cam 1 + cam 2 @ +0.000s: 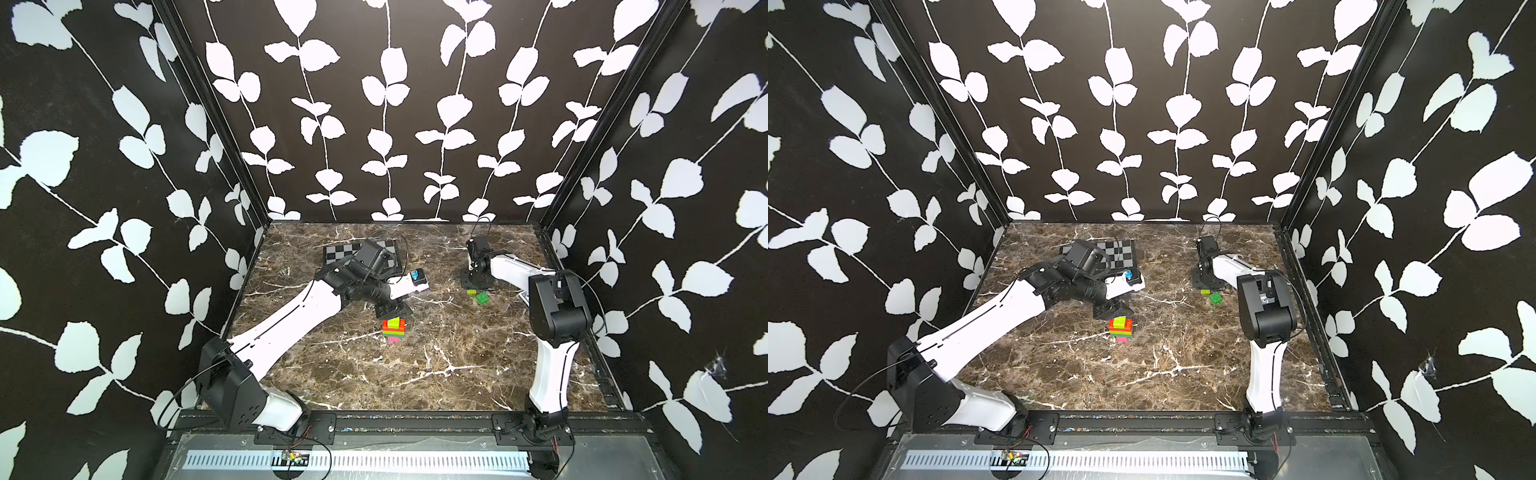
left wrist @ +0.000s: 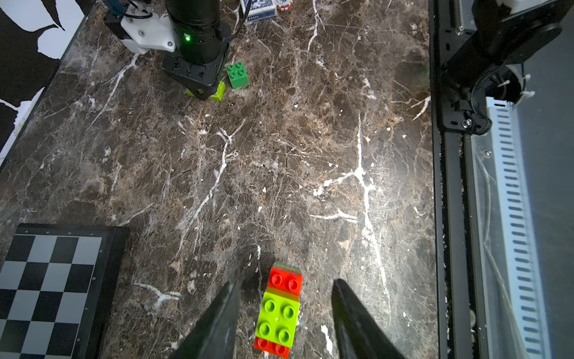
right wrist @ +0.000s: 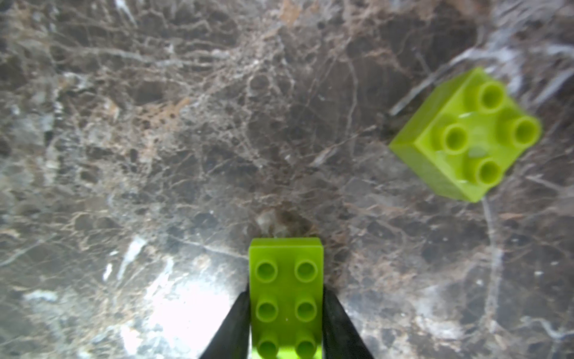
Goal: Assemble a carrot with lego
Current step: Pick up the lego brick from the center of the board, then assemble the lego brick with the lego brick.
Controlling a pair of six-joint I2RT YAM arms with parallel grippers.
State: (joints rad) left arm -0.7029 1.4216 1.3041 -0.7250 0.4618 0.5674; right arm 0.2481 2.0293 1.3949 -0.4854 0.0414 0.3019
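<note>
The carrot (image 1: 394,330) (image 1: 1121,328) is a short stack of red, lime, green and pink lego standing mid-table. In the left wrist view its lime top (image 2: 278,317) sits on red studs. My left gripper (image 2: 286,283) (image 1: 392,311) hovers over the stack, open, a gap on each side between finger and bricks. My right gripper (image 3: 285,292) (image 1: 478,286) is down at the table farther back on the right, shut on a long lime brick (image 3: 285,298) (image 2: 219,93). A green square brick (image 3: 466,136) (image 1: 482,298) (image 2: 237,74) lies loose beside it.
A chequered board (image 1: 334,252) (image 1: 1121,251) (image 2: 52,286) lies at the back left, partly under my left wrist. A blue card box (image 2: 259,9) and a chip lie to the right of the right gripper. Black rails (image 2: 447,186) edge the marble table (image 1: 415,374).
</note>
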